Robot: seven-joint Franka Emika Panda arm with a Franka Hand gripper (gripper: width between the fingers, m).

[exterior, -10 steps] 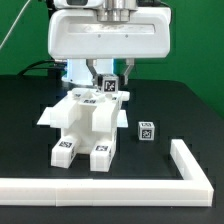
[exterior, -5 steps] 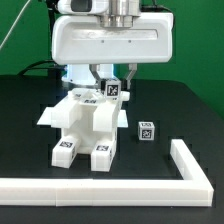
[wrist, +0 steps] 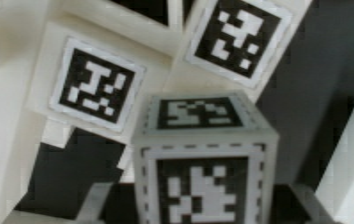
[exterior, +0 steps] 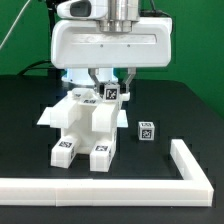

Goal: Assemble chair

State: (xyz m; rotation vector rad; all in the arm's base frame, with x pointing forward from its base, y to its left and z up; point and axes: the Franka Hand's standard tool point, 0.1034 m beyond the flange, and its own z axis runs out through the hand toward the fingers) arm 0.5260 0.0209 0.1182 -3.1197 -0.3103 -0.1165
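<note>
A white robot gripper [exterior: 112, 84] hangs over a small white plastic chair [exterior: 85, 125] in the middle of a black table [exterior: 25, 105]. The chair is a blocky, part-built piece. It has a flat slab, two short legs facing the camera and black-and-white square tags on its faces.

At its upper back is a separate small block [exterior: 112, 92] with a tag on its front. The gripper's two fingers [exterior: 96, 78] stand one on each side of this block. They are pinching it by its sides.

The wrist view looks down on the same block [wrist: 200, 170], which fills the middle of the picture. Tagged chair faces lie behind it.

A loose block [exterior: 146, 129] with a tag sits apart on the table, to the exterior view's right of the chair. A long white rail [exterior: 190, 165] runs along the front and turns up that same side.

The chair looks light, stiff and smooth, so it is likely to slide or tip if pushed. The held block's two flat, parallel sides look like the best place to grip, squarely and with modest force.
</note>
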